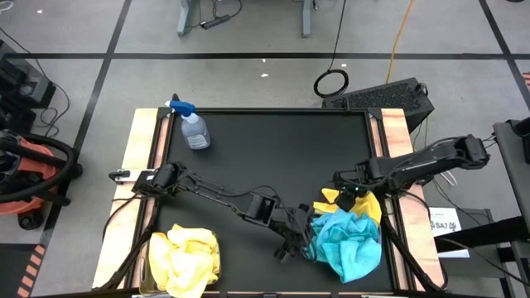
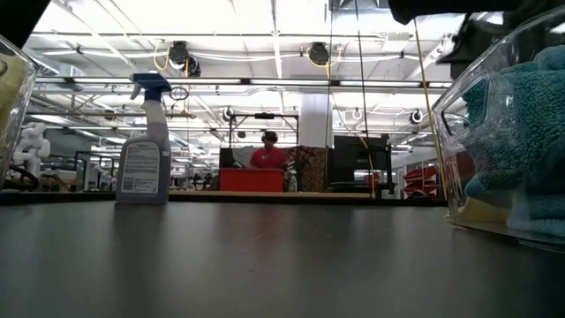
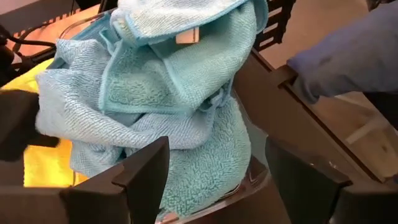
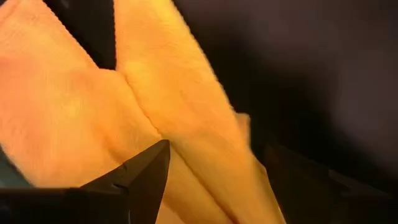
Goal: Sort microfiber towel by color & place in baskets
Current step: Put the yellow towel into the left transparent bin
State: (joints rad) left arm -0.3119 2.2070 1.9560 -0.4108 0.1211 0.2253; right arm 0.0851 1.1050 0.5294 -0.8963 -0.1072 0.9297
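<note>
Left gripper [image 1: 291, 240] is held well above the near middle of the black table [image 1: 273, 157], just left of the right basket [image 2: 459, 132]. My left fingers [image 3: 146, 177] are spread apart and hold nothing; the heap of turquoise towels [image 1: 348, 240] lies straight ahead of them, just beside the tips.

Right gripper [image 1: 344, 189] is at the far-left edge of that same heap, over a yellow towel [image 1: 364, 203]. My right fingers [image 4: 146, 171] are parted, with yellow cloth lying between and beneath them. I cannot tell whether they pinch it.

Turquoise towels: piled in the right basket at the near right of the table, bulging above its clear wall. Yellow cloth shows along the far and right side of the pile, partly under the turquoise.

Left basket [image 1: 147, 257]: near left corner, filled with crumpled yellow towels [image 1: 186, 257].

Spray bottle [image 1: 192, 128] with blue trigger stands upright at the far left of the table, well apart from both baskets.

Low view: a person [image 2: 267, 155] in red stands far back in the room.
</note>
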